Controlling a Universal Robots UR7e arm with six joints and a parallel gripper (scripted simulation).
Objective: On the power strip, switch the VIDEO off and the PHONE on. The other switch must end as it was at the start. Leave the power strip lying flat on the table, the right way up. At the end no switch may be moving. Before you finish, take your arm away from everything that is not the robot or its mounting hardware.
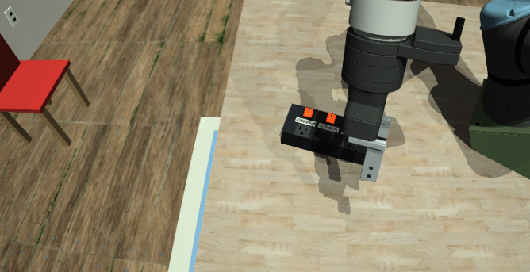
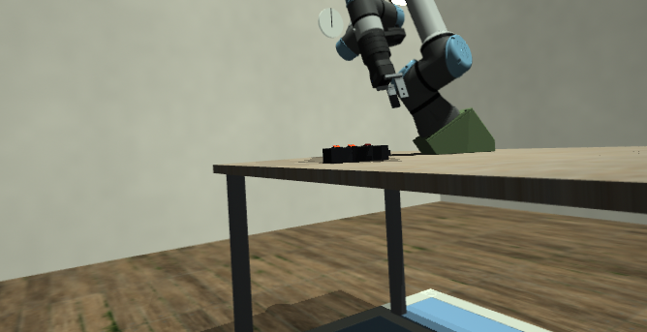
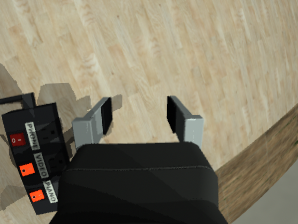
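Note:
The black power strip (image 1: 317, 132) lies flat on the wooden table, the right way up. Two lit orange switches (image 1: 308, 112) (image 1: 330, 117) show on it; the middle label reads like VIDEO upside down. The arm hides its right end and third switch in this view. In the wrist view the strip (image 3: 33, 163) is at the left, with one dark red switch (image 3: 16, 140) and two orange ones (image 3: 27, 168) (image 3: 37, 195). My gripper (image 1: 377, 148) is open and empty. In the side view the gripper (image 2: 394, 91) hangs well above the strip (image 2: 355, 153), over its right end.
The strip's cable (image 3: 16, 100) runs off its end. The green robot base (image 1: 500, 144) stands at the table's right. The table's left edge (image 1: 222, 124) is near the strip. A red chair (image 1: 32, 89) and a white-blue panel (image 1: 198, 196) are on the floor.

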